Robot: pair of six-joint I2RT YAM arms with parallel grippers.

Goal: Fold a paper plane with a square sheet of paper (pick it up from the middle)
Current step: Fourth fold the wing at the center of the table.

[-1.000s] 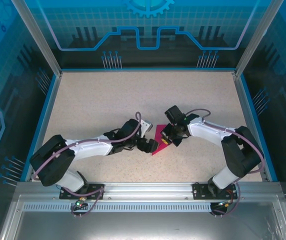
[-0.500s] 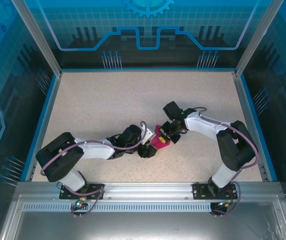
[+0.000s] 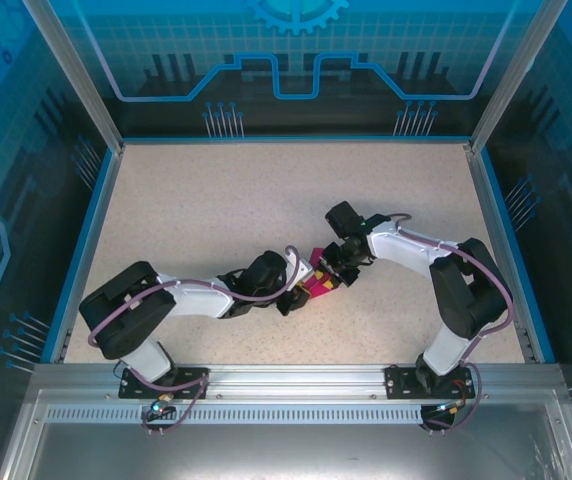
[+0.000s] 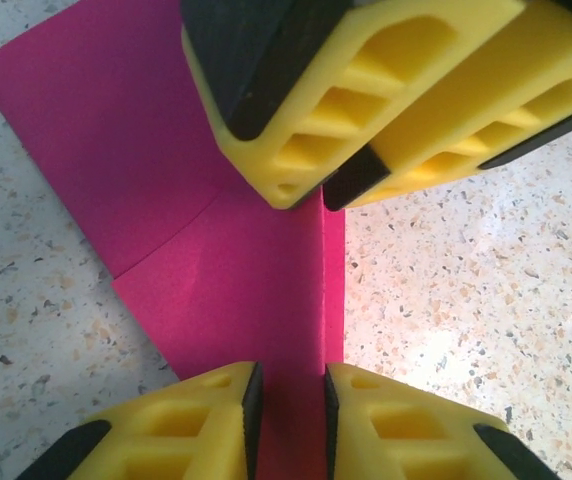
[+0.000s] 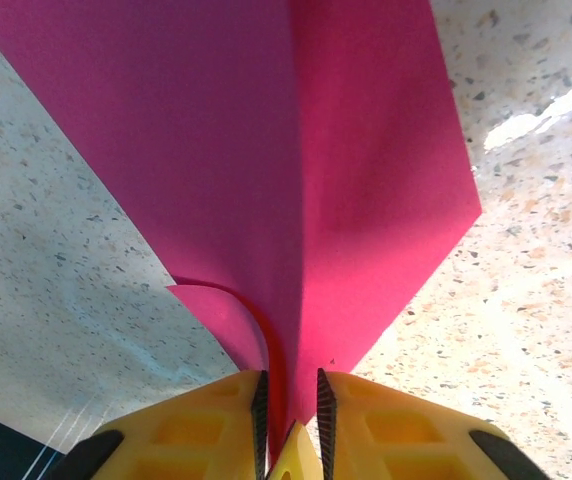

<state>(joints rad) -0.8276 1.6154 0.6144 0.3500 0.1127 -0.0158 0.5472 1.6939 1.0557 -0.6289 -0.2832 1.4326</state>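
Top external view: the square sheet of paper (image 3: 318, 288), part-folded, sits mid-tabletop (image 3: 216, 200) between both arms. Left tool (image 4: 291, 385) is narrow, astride its raised crease, and right tool (image 5: 289, 390) likewise. Centre fold looks underway; nose and wings yet to come.

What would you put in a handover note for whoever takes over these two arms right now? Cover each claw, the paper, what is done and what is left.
Left claw: jaws narrowed astride the raised crease of the square sheet of paper; a firm pinch cannot be confirmed.
Right claw: likewise astride the crease, from the opposite end, facing the left claw.
Paper: near the middle of the table, magenta, layers overlapping, one flap curling up.
Done: first folds.
Left: no pointed plane yet; the remaining folds.
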